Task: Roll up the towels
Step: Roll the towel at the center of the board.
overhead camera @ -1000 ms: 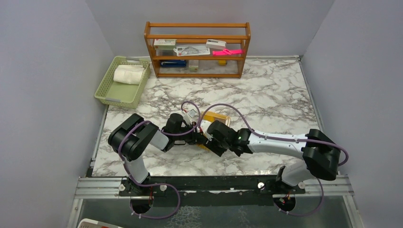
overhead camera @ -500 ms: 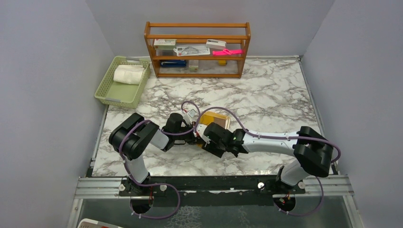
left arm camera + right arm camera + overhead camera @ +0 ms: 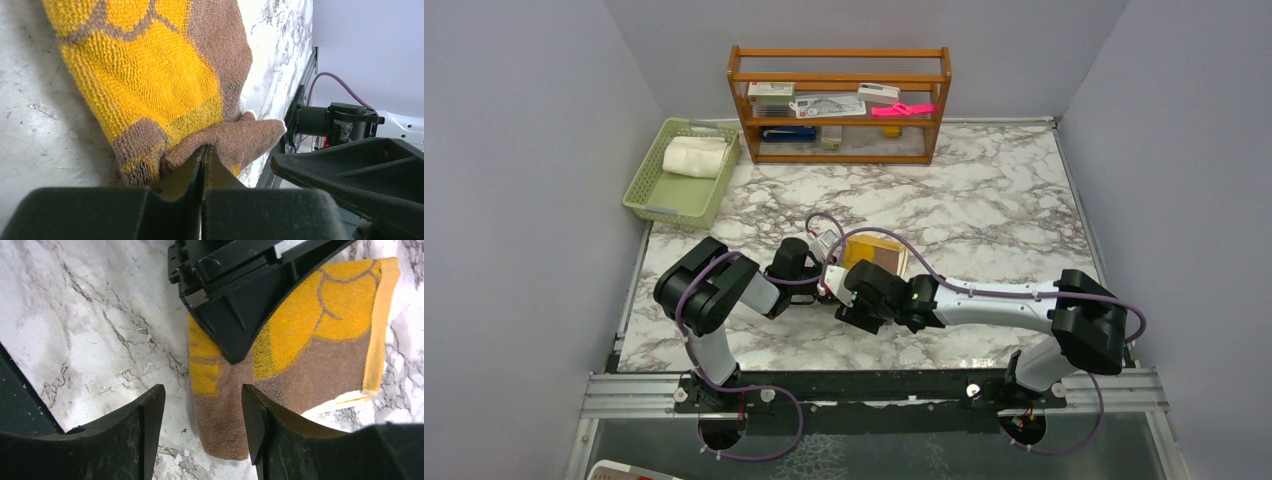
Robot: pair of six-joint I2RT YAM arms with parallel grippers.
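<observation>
So the right gripper (image 3: 201, 400) has slid left, jaws apart, straddling an edge of the brown towel (image 3: 320, 340) mid table (image 3: 1004, 200). The left gripper (image 3: 204, 157) stays pinched on its corner. The white towel (image 3: 694, 157) is already rolled in the basket (image 3: 654, 195), so I'd guess rolling this one is next.

Two towels: brown-yellow towel (image 3: 876, 250), cream-white towel (image 3: 694, 157). One green basket (image 3: 650, 199). One wooden shelf (image 3: 839, 53). Two arms: left arm (image 3: 711, 294), right arm (image 3: 996, 297).
</observation>
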